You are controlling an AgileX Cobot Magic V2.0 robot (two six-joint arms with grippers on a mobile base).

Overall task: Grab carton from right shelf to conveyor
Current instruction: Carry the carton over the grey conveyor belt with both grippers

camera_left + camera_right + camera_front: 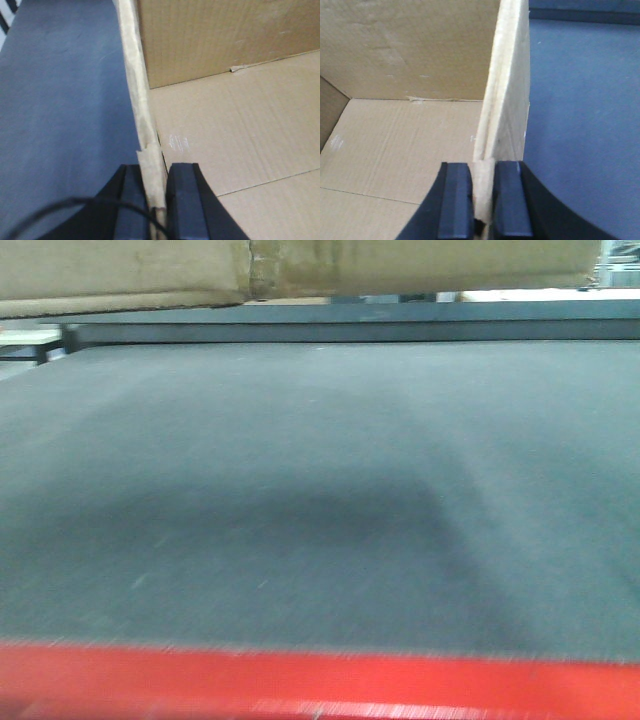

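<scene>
Carton (300, 265) sits at the top of the front view, its bottom edge over the far side of the conveyor (320, 490). Can't tell if it touches the belt. Left claw (156, 175) is clamped on the top edge of the carton's left wall, one finger inside and one outside. Right claw (482, 172) grips the right wall edge the same way. In both wrist views a wide stretch of belt shows just outside each wall. Red front edge (320, 680) runs nearest the camera and a dark rail (350, 325) bounds the far side. A thin black cable (75, 205) loops beside the left claw.
</scene>
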